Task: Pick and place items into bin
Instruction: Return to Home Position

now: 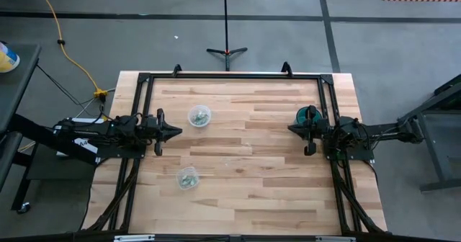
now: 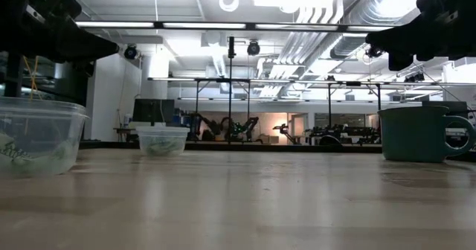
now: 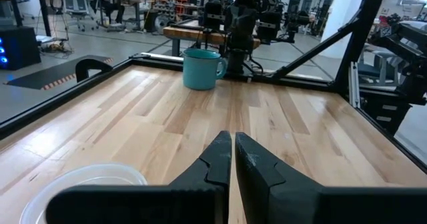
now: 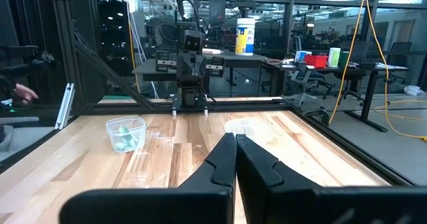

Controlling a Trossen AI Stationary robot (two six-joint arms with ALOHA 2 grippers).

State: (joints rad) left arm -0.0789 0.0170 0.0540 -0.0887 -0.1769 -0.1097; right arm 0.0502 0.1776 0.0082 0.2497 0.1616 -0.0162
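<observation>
Right, I see both arms drawn in at their own ends of the wooden table (image 1: 252, 199). The left gripper (image 1: 176, 132) hangs above the wood just beside one clear cup (image 1: 199, 116), and its fingers (image 3: 217, 161) are slightly apart, holding nothing. The right gripper (image 1: 292, 129) hovers just beside the teal mug (image 1: 307, 115), its pincer closed and empty. The items (image 4: 124, 141), small greenish pieces, lie inside the second clear cup (image 1: 188, 178), which stands apart from both grippers. More greenish bits show in the cup by the left gripper.
</observation>
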